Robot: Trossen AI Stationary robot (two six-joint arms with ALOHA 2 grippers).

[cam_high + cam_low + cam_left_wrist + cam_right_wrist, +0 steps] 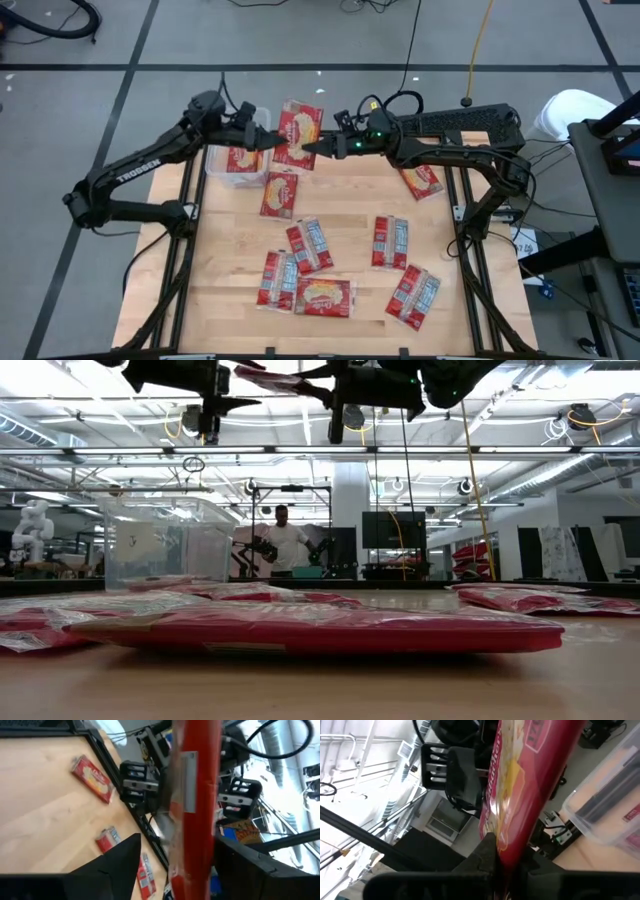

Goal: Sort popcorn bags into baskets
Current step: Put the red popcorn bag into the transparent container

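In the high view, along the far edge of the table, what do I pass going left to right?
Left gripper → held popcorn bag → right gripper → loose bag by the right edge. The clear basket sits under the left gripper.

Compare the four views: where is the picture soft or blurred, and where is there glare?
High view: evenly lit and sharp; the flat red popcorn packets lie crisp on the pale wooden table. Low view: the nearest red packet is soft, the bright ceiling lights glare, and the clear plastic tub reflects them. Both wrist views: the held red packet is smeared and out of focus.
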